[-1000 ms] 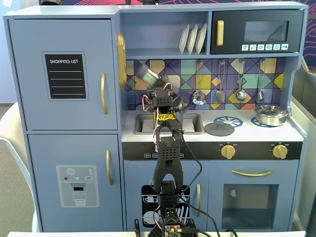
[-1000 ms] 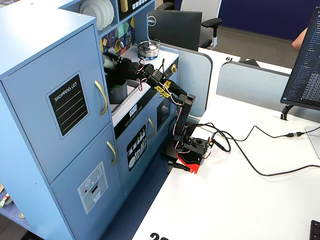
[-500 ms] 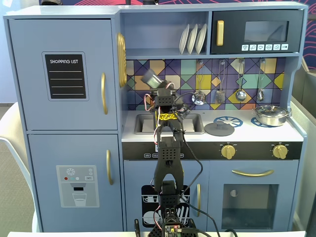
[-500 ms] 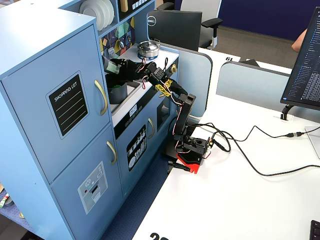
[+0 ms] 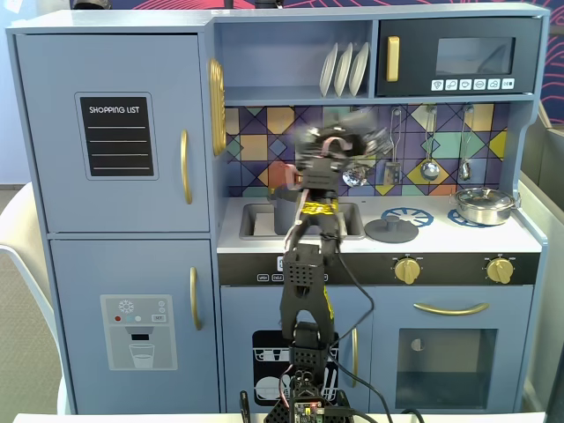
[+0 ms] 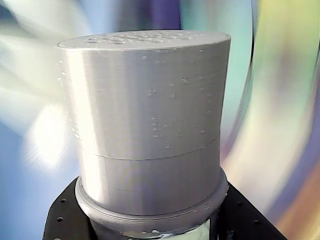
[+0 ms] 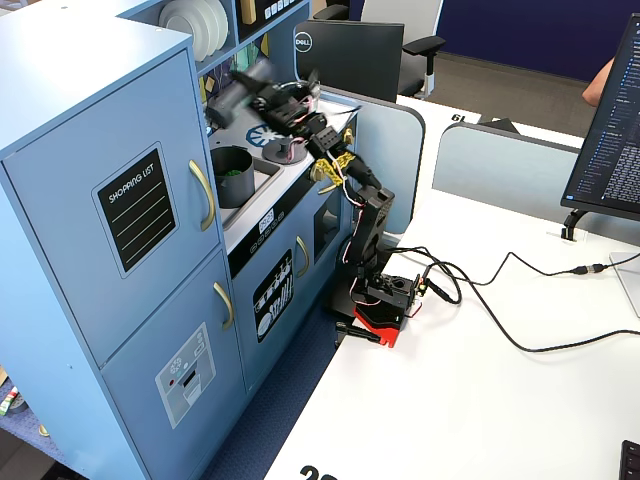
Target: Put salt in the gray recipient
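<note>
Half the job looked done: we had the salt shaker point(image 6: 150, 125) lifted over the gray pot point(image 7: 232, 172).

We saw the gripper point(image 6: 150, 235) with its jaws clenched round the shaker's base in the wrist view, black perforated fingers point(image 6: 62, 220) on either side. The shaker's top was a matte, light gray cylinder with fine ridges and small raised dots on its flat end. In both fixed views the arm's end was blurred above the sink point(image 5: 256, 220), so we could not read the shaker's tilt. The pot, a straight-walled matte cylinder, sat in the sink with something green inside. Left, we judged: finishing the shaking over the pot and setting the shaker down.
</note>
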Tool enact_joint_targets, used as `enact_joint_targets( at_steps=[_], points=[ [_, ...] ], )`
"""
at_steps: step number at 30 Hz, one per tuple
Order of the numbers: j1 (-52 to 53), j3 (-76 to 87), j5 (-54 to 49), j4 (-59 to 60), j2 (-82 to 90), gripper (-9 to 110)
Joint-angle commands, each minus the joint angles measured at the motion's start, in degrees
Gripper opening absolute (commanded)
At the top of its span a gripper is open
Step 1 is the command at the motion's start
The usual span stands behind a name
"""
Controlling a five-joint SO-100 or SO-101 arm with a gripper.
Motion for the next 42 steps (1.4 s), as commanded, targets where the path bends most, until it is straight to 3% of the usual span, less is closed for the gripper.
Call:
enact_joint_targets(
  at_steps=[1,5,10,28,42],
  points=[
    [14.2,3.3,-51.2,-9.3,2.1,0],
    [23.8,4.0,-67.3,-15.9,-2.2,0],
    [28.6,9.1,-71.5,-20.4,-4.0,0],
    [29.3,22.9,-66.4,-34.5,-7.0,0],
    [29.5,25.3,-66.0,-38.8,-9.8,0]
  ],
)
